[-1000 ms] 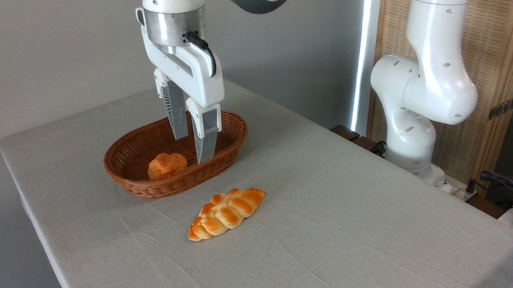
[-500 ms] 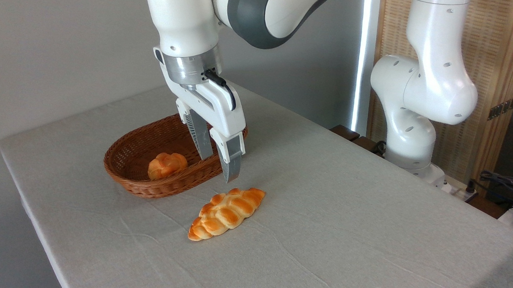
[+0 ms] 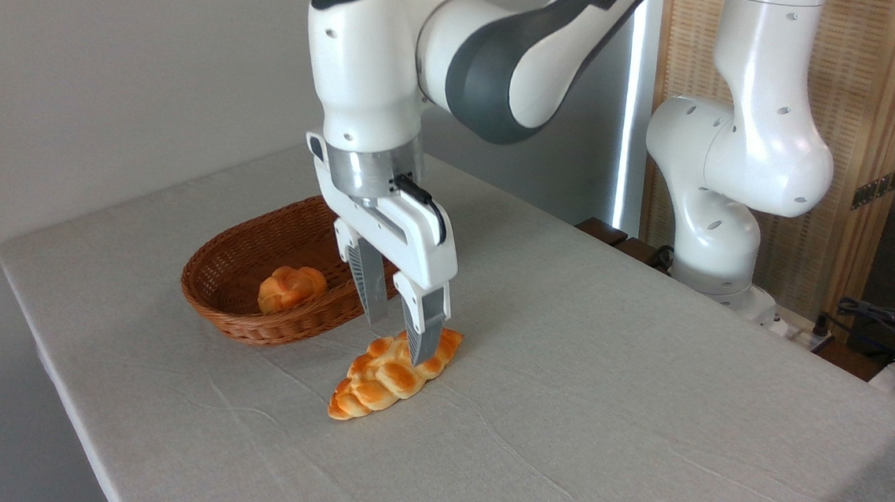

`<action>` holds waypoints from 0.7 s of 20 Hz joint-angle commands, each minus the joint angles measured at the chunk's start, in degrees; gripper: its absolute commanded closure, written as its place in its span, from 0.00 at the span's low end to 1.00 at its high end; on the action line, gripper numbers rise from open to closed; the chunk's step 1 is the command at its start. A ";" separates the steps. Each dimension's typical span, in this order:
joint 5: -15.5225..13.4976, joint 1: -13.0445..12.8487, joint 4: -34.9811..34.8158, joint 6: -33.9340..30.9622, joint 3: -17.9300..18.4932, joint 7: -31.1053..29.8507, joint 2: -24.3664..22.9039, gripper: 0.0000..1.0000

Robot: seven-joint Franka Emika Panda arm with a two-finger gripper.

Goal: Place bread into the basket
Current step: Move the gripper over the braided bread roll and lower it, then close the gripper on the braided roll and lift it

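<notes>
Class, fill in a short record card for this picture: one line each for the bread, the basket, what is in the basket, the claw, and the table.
bread: long braided loaf, lying on the table outside the basket
basket: oval brown wicker, behind and left of the loaf
in basket: one small round bun
claw: open, pointing down at the loaf's far end, holding nothing
table: grey cloth surface
</notes>
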 commanded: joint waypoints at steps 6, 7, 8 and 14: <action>0.63 0.05 -4.23 7.73 0.11 0.73 0.95 0.00; 0.63 -0.03 -4.23 7.90 0.11 0.72 1.30 0.00; 0.63 -0.12 -4.23 7.99 0.11 0.72 1.65 0.00; 0.72 -0.21 -3.88 8.26 0.11 1.16 3.32 0.01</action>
